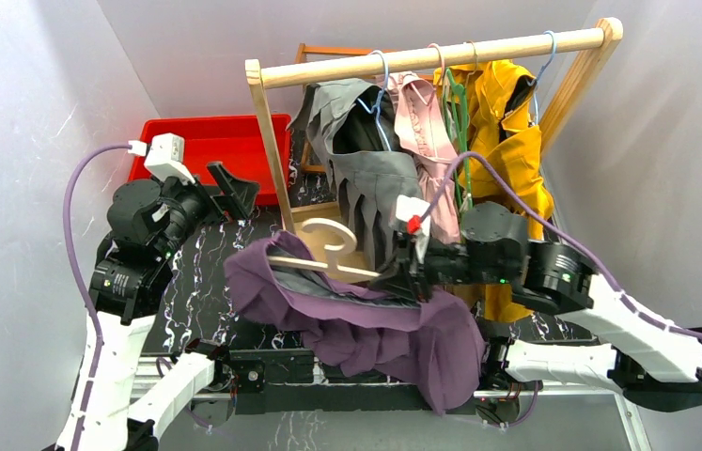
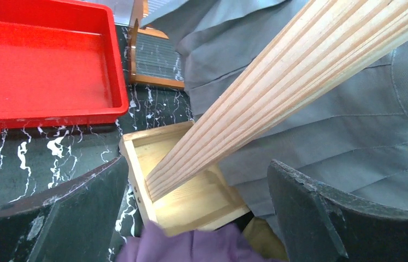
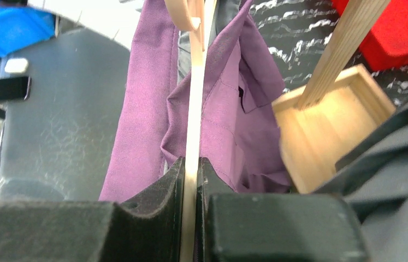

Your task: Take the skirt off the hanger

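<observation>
Right claw point(image 3: 190, 164) clamps the hanger point(image 3: 195, 109); left claw point(image 2: 199, 166) gapes wide near the box point(image 2: 204, 203) holding a post point(image 2: 300, 71).

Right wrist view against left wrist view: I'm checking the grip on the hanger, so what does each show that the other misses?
Only the right wrist view: the right tool shut on the wooden hanger, with the purple skirt draped on both sides of it. Only the left wrist view: the left tool, open and gripping nothing. Both: the skirt, the red tray, the rack's slanted post and its box foot.
</observation>
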### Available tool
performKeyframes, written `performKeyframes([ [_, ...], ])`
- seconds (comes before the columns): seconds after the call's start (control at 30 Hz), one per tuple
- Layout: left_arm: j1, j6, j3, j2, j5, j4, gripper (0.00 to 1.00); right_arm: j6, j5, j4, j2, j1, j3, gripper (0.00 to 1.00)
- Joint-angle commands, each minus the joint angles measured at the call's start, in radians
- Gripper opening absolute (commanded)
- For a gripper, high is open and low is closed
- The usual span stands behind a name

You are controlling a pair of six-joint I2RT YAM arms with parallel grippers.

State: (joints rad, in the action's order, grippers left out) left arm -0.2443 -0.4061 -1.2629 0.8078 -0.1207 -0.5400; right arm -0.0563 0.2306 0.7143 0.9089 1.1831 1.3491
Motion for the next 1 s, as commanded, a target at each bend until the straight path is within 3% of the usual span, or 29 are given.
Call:
performKeyframes([
  [0.0,0.001,-0.003,-0.06,-0.017,0.062,-0.029,0.98,-0.008,-0.053,-0.421,0.115,0.001,-0.013,0.0],
  [0.27,-0.001,0.057,-0.102,-0.041,0.083,-0.089,0.95,0.064,-0.228,-0.633,0.263,0.001,0.008,0.0],
  [0.4,-0.003,0.058,-0.092,-0.042,-0.038,-0.037,0.78,0.055,-0.29,-0.633,0.317,0.001,0.041,0.0],
  [0.57,-0.011,0.024,-0.055,-0.046,-0.269,0.083,0.77,0.048,-0.305,-0.674,0.344,-0.005,0.039,0.0],
  [0.8,-0.019,-0.019,-0.075,-0.043,-0.334,0.121,0.8,0.052,-0.268,-0.696,0.392,-0.01,0.102,0.0],
  [0.97,-0.02,-0.123,-0.07,-0.02,-0.465,0.232,0.77,0.045,-0.242,-0.708,0.419,-0.011,0.125,0.0],
])
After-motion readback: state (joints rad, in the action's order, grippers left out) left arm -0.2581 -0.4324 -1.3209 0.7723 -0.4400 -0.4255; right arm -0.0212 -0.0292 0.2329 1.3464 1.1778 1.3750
